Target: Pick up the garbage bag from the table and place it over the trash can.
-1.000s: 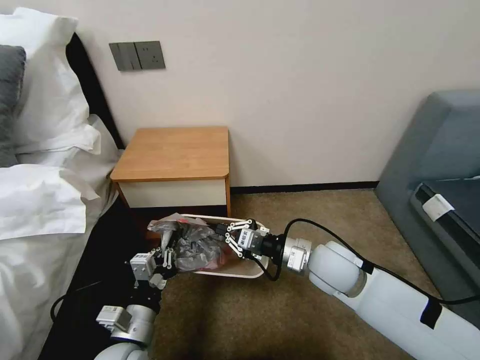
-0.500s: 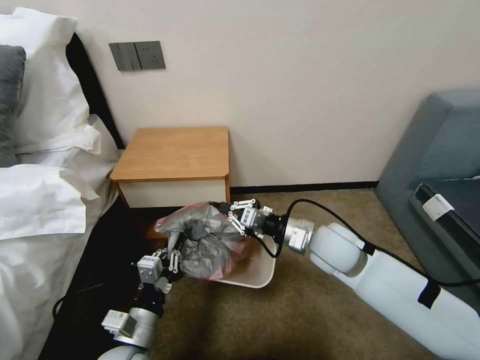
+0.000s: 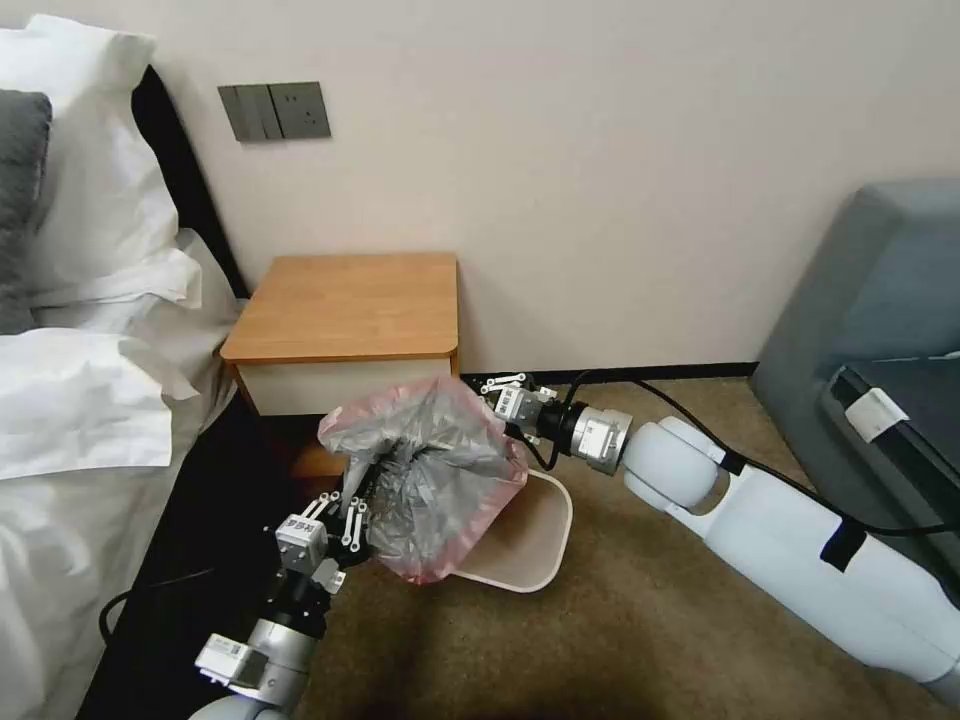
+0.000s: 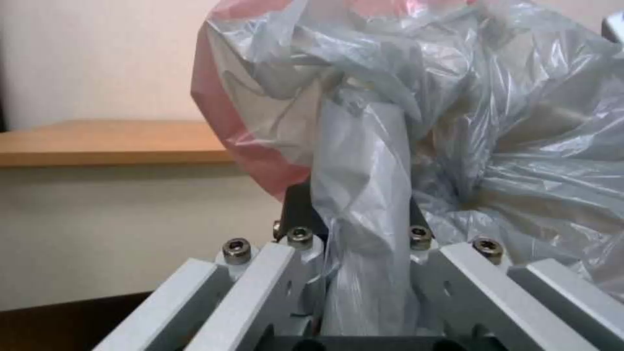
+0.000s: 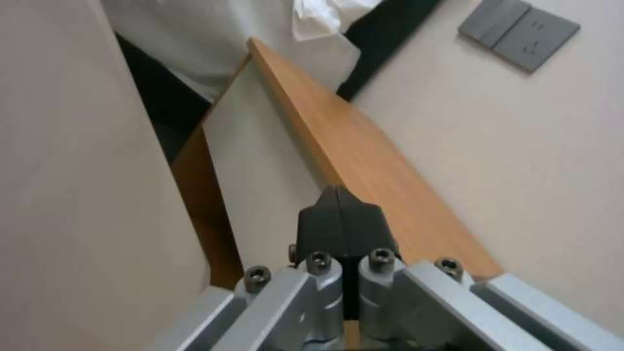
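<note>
The garbage bag hangs bunched in the air just in front of the table, above the near-left part of the trash can, which stands on the carpet before the table's right corner. The left gripper reaches up from in front of the table, its fingers clenched on a twisted fold of the bag's lower left side; the left wrist view shows plastic pinched between the pads. The right gripper sits at the bag's upper right edge, beside the table's right front corner. Its black pads are pressed together, with no plastic visible between them in the right wrist view.
</note>
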Motion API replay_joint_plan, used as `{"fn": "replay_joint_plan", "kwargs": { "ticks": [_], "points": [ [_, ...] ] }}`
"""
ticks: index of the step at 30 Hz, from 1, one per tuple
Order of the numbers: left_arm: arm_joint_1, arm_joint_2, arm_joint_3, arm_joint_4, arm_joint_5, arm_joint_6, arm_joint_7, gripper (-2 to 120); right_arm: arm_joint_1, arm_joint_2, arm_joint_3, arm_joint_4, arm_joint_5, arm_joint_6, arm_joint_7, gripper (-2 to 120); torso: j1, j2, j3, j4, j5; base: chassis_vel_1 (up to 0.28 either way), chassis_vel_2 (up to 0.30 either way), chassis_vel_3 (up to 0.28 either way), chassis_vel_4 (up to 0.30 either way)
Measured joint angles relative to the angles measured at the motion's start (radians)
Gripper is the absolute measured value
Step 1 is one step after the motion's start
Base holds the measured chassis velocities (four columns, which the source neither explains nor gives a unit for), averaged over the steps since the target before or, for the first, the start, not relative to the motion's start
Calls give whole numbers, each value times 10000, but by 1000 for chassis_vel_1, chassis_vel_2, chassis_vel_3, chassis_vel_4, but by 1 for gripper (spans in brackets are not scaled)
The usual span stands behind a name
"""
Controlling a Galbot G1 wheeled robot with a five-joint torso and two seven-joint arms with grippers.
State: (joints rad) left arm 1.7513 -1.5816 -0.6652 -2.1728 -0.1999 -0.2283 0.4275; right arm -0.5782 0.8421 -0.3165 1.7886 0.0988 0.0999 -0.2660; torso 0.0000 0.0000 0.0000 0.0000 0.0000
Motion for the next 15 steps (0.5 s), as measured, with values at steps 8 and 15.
{"fn": "replay_joint_plan", "kwargs": {
  "ticks": [8, 15],
  "points": [
    [-67, 21, -135, 177, -311, 10, -226, 9, -859, -115, 1312, 688, -80, 105, 198, 0, 0, 0, 0, 1, 1, 0, 0, 0, 0],
    [-238, -84, -206, 507, -606, 120, -928, 9, -2497, -535, 2283, 2607, 1487, -528, 1548, 22, 0, 0, -1, -1, 0, 0, 0, 0, 0]
  ]
}}
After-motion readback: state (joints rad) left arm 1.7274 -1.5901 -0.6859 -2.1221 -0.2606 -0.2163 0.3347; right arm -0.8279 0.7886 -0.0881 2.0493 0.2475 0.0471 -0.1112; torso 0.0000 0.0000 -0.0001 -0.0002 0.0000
